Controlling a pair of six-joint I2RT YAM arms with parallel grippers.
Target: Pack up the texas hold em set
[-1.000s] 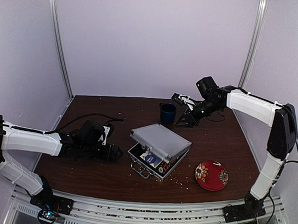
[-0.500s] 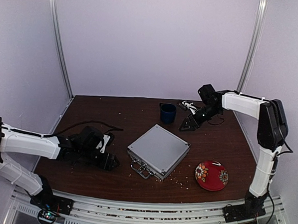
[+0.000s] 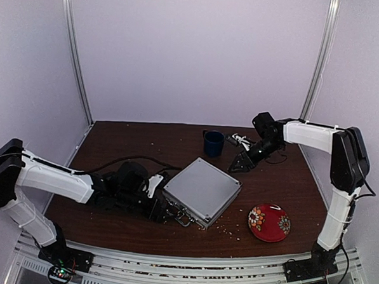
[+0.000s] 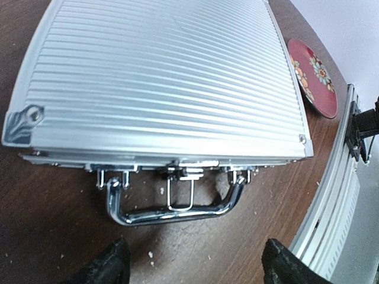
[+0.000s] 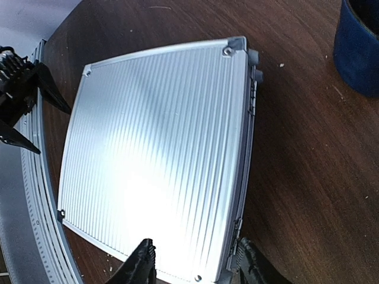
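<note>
briefcase [image 4: 172,77] shut, handle [image 4: 177,214] facing L hand [image 4: 194,263]

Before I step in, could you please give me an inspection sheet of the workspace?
Surface: dark table, crumbs by the case.
Job's things: case shut, flat, handle toward left gripper; chips and deck not seen.
Clutter: red bowl near right; blue mug at the back.
Grippers: left gripper open, empty, before the handle; right gripper open, empty, behind the case.
Cables: black cable along left arm, looping above table.
Surroundings: pale walls, metal rail at near edge.
</note>
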